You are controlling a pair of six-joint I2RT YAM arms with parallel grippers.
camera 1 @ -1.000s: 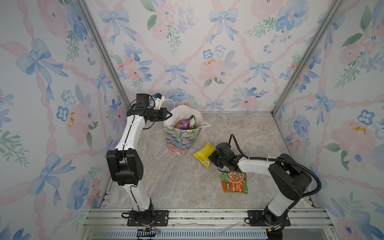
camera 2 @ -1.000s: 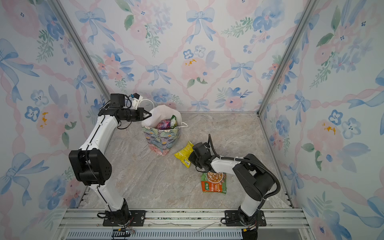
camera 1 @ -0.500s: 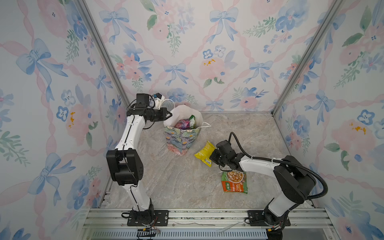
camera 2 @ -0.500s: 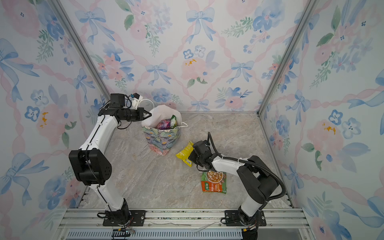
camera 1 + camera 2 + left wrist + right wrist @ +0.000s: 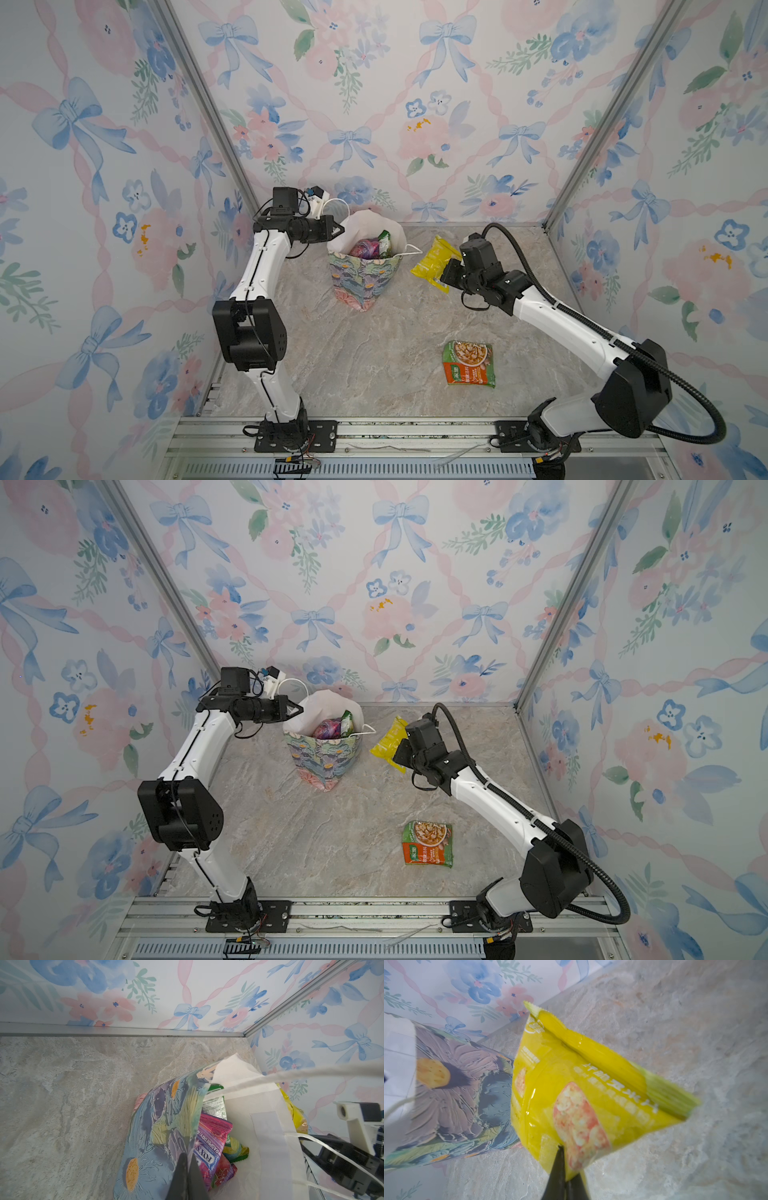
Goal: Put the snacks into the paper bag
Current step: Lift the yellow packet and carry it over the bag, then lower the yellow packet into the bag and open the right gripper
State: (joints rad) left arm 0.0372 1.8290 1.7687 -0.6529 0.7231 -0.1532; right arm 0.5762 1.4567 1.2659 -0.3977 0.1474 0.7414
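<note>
Presently on hand: left gripper [image 5: 187, 1158], jaws pinched shut on the rim of the bag [image 5: 361, 278], which stands upright beneath it. Inside the bag, just past that gripper's tips, are a purple packet [image 5: 212, 1142] and a green packet [image 5: 384, 245]. Right gripper [image 5: 566, 1167], jaws clamped on a corner of the yellow pouch [image 5: 434, 259], holds it clear of the table [image 5: 374, 353], with the bag just beyond the pouch. Orange-green pouch [image 5: 469, 363] lies flat, well nearer the robot's base than the right gripper, untouched.

Yellow pouch [image 5: 432, 259] aloft beside upright, part-filled floral bag [image 5: 361, 278].
</note>
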